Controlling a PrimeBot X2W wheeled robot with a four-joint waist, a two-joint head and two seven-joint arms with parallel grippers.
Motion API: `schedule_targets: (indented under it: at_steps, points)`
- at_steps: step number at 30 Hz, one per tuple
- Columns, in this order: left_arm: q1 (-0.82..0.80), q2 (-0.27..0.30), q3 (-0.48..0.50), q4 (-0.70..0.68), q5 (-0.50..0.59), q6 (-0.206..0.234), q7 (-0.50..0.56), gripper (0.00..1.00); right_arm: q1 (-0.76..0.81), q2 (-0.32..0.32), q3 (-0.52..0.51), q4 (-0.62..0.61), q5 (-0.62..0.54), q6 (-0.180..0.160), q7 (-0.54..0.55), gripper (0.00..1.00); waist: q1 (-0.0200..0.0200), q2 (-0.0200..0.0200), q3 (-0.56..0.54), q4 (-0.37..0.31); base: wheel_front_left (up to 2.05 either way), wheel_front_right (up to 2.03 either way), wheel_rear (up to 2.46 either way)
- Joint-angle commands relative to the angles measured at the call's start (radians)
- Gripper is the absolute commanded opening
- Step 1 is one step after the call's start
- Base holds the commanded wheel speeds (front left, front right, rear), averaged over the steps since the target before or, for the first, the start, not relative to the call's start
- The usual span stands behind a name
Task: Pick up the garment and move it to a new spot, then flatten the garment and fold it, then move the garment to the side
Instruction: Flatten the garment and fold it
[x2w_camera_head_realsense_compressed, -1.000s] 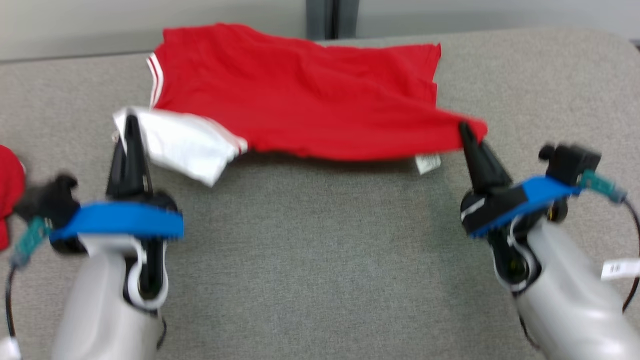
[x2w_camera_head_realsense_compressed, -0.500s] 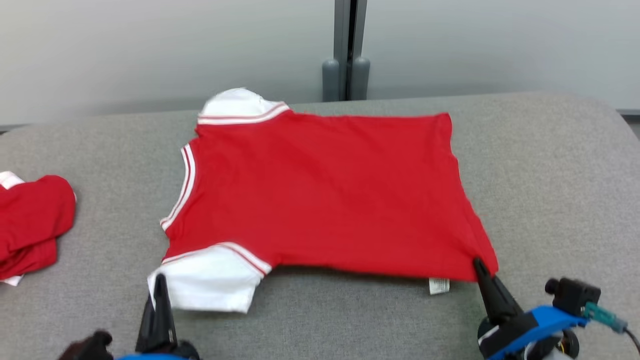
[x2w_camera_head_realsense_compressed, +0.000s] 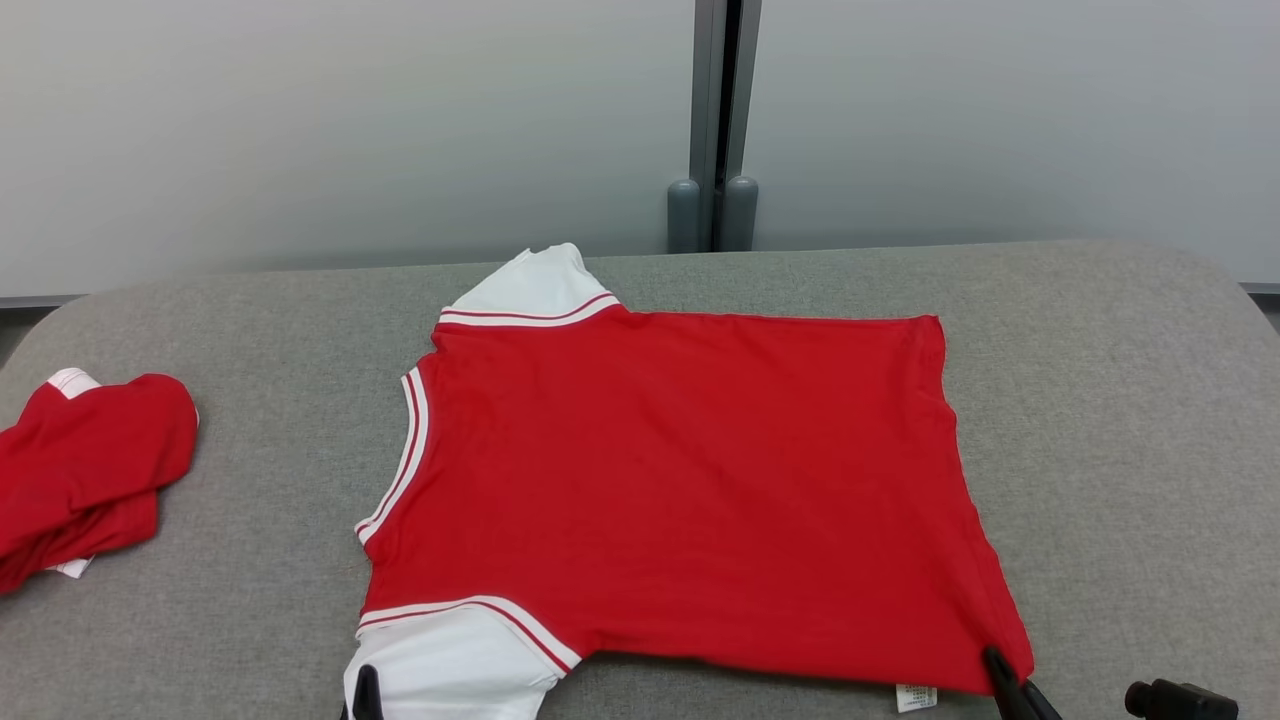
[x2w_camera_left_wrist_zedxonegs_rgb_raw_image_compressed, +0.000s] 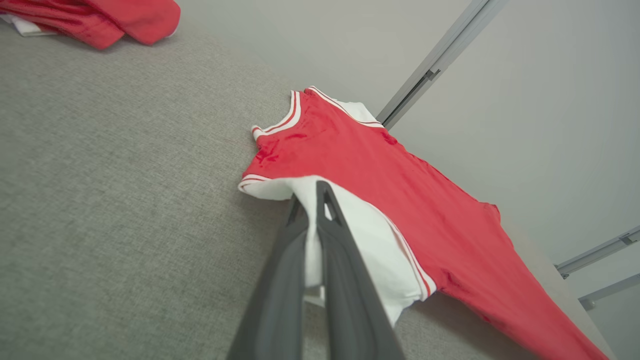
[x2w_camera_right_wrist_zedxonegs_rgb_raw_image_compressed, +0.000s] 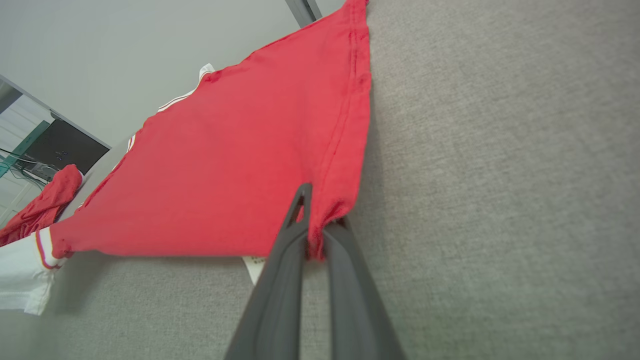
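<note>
Holds a red shirt (x2w_camera_head_realsense_compressed: 680, 480) spread on the desk (x2w_camera_head_realsense_compressed: 1100, 400) by its two near corners.

Grips the near sleeve (x2w_camera_left_wrist_zedxonegs_rgb_raw_image_compressed: 365, 235), white, in the left jaws, pressed together on the cloth; pinches the hem corner (x2w_camera_right_wrist_zedxonegs_rgb_raw_image_compressed: 332, 220) in the right jaws, likewise clamped tight, just beside a small white label (x2w_camera_head_realsense_compressed: 916, 697). Holds that near edge slightly off the desk, with shadow under it. Shows the shirt mid-desk, collar toward the desk's left side, hem toward its right, far sleeve (x2w_camera_head_realsense_compressed: 535, 285) toward the desk's far edge. Shows a second garment (x2w_camera_head_realsense_compressed: 90, 470), red and bunched, at the desk's left edge, well apart from the shirt.
</note>
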Motion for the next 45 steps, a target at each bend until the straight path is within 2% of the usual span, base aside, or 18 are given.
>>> schedule_targets:
  at_steps: [1,19,27,33,45]
  points:
    - [0.007,0.001,-0.003,-0.005,0.001,0.004,0.004,0.0,0.018,0.006,-0.012,-0.011,-0.012,0.0,0.01,0.0,0.0001,0.0002,-0.001,-0.002,0.0,0.0,0.0]
    - [-0.167,0.062,-0.035,0.038,-0.011,-0.038,0.053,0.0,-0.04,0.072,-0.038,-0.054,-0.044,0.0,0.069,0.0,0.0001,0.0002,0.023,-0.033,0.0,0.0,0.0]
    - [-0.286,0.1,-0.046,0.092,-0.028,-0.054,0.091,0.0,-0.098,0.09,-0.05,-0.049,-0.008,0.0,0.112,0.0,0.0001,0.0002,0.04,-0.052,0.0,0.0,0.0]
    - [-0.394,0.133,-0.052,0.167,-0.041,-0.061,0.099,0.0,-0.156,0.09,-0.07,-0.016,0.013,0.0,0.143,0.0,0.0001,0.0002,0.058,-0.056,0.0,0.0,0.0]
    - [-0.636,0.147,-0.12,0.412,-0.055,-0.072,0.096,0.0,-0.343,0.101,-0.035,0.116,0.009,0.0,0.184,0.0,0.0001,0.0002,0.108,-0.074,0.0,0.0,0.0]
